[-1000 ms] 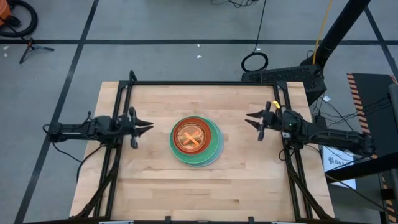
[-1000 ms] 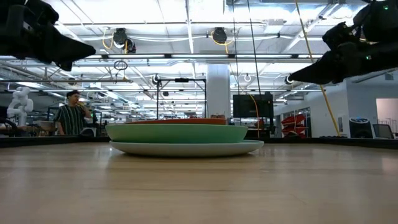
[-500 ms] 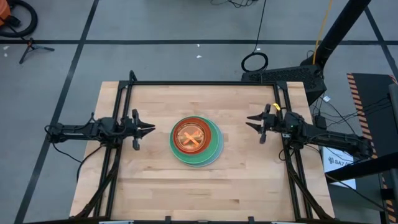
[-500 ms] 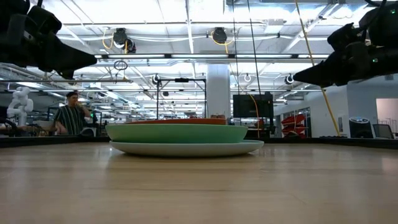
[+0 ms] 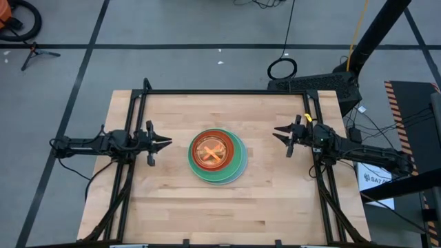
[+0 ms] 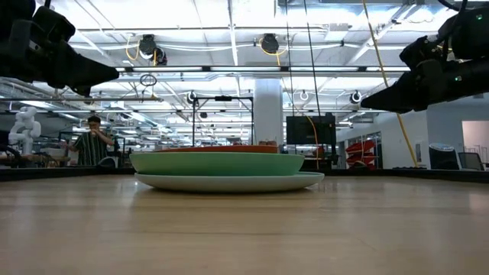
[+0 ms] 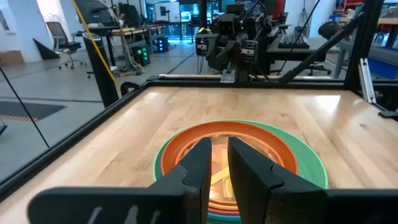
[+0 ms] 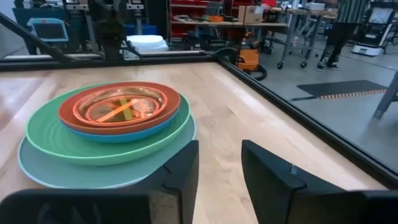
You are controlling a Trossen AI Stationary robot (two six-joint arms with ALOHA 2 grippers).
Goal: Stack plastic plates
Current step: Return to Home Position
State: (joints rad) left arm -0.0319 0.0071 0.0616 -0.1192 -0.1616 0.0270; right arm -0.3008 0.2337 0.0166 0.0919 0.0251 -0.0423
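The plastic plates stand in one stack (image 5: 217, 156) at the table's centre. A large light blue plate (image 8: 43, 171) lies on the wood. On it sit a green plate (image 8: 46, 130), a blue one, a red-orange one (image 8: 68, 106), and small plates at the top. My left gripper (image 5: 167, 142) hovers left of the stack, open by a narrow gap. It points level at the stack and also appears in its wrist view (image 7: 219, 149). My right gripper (image 5: 278, 133) hovers right of the stack, open and pointing at it (image 8: 219, 152). Both grippers are above plate height in the low view (image 6: 221, 164).
Black frame rails (image 5: 227, 92) run along the table's far, left and right sides. Bare wood (image 5: 227, 207) surrounds the stack on all sides. A person (image 6: 93, 141) stands in the room behind, far from the table.
My right gripper has sunk slightly. My left gripper has dipped slightly. The stack has not moved.
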